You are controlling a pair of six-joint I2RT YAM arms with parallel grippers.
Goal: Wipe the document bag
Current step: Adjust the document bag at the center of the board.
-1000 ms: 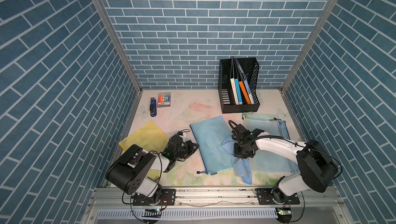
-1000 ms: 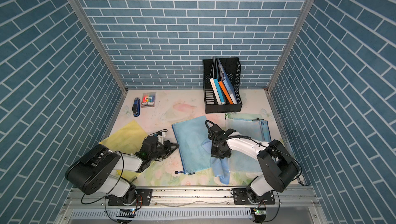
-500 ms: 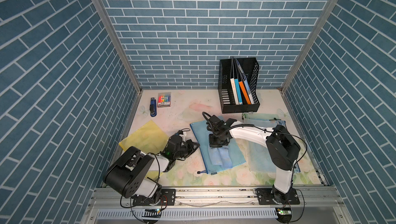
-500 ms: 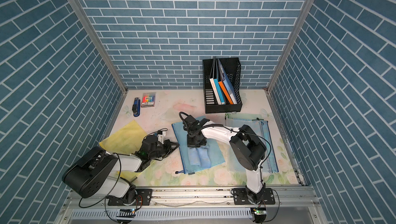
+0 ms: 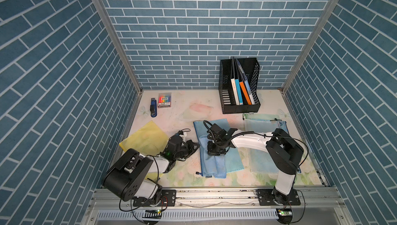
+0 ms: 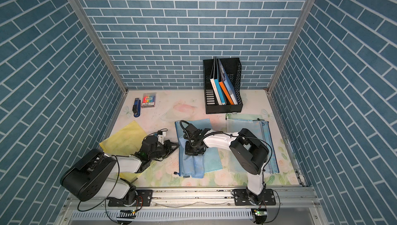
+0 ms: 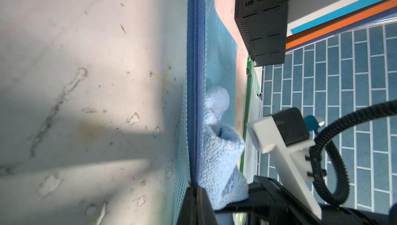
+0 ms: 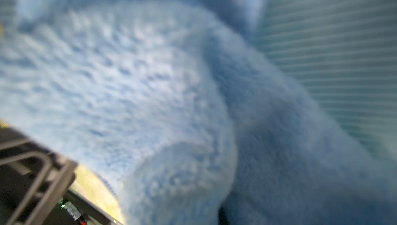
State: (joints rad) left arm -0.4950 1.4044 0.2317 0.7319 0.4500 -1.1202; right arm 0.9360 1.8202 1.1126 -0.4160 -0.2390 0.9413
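On the tabletop (image 5: 182,114) the blue document bag (image 5: 234,162) lies flat at the middle, its zip (image 7: 194,84) on the side toward the left arm. A second ago my right claw (image 5: 216,151) was off the bag's far side, by the clear mesh pouch (image 5: 264,125). Half a second ago it was on the back part of the bag, and now it sits near the zip side, closed tight on the pale blue cloth (image 5: 213,165). The cloth has come along with it and trails over the bag toward the front rail (image 5: 214,193). My right wrist view is filled with blurred cloth (image 8: 150,84). My left claw (image 5: 194,146) has not moved: it is closed, tips at the zip edge, and I cannot tell whether it pinches the edge. The yellow pouch (image 5: 144,138), stapler (image 5: 153,111), pack of markers (image 5: 164,101) and black file rack (image 5: 238,105) sit where they were. The tabletop is a pale floral print with brownish stains, shown close in the left wrist view, and blue brick-patterned walls (image 5: 193,30) close it in on three sides.
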